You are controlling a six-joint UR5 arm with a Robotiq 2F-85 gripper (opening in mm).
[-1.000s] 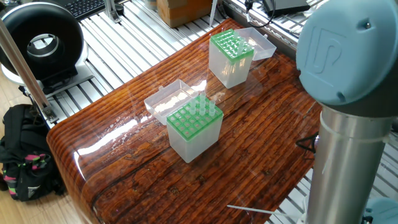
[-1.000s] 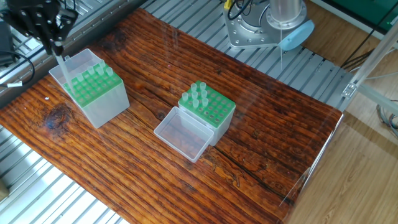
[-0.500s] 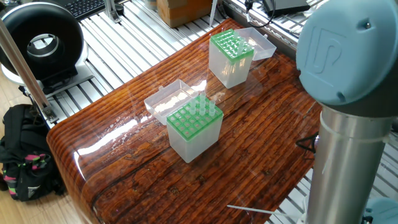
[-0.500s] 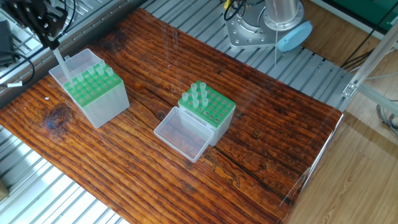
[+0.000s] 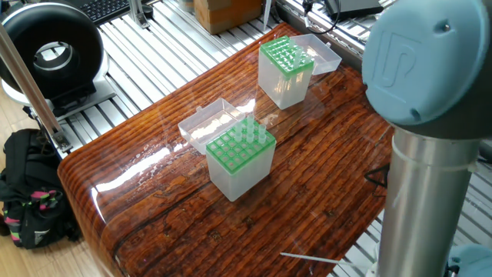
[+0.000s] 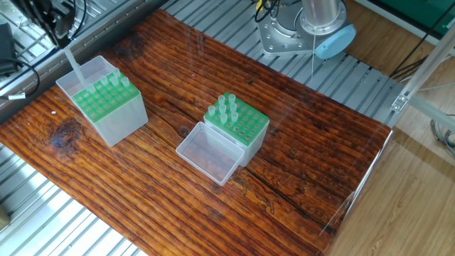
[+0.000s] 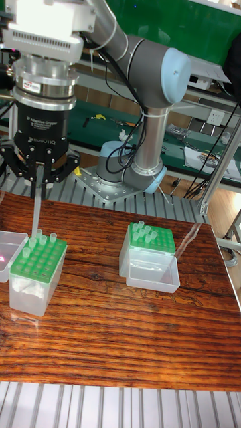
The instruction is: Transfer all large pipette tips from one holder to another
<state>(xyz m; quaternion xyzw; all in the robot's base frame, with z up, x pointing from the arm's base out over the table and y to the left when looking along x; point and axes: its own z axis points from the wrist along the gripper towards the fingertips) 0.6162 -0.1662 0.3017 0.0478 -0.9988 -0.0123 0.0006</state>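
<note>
Since a second ago the gripper [image 7: 38, 175] has moved a little sideways, holding one pipette tip [image 7: 35, 214] clear of the left box [image 7: 37, 274]; its fingers are clamped on the tip's top and the point hangs just above the green rack. Nearest on the wooden table [image 7: 120, 348], that box holds a few more tips [image 7: 41, 238] in its far corner. The right box [image 7: 148, 254], lid open toward the front, carries a small cluster of tips [image 7: 142, 231] at its far left corner. Beyond stands the arm's base [image 7: 127, 177].
</note>
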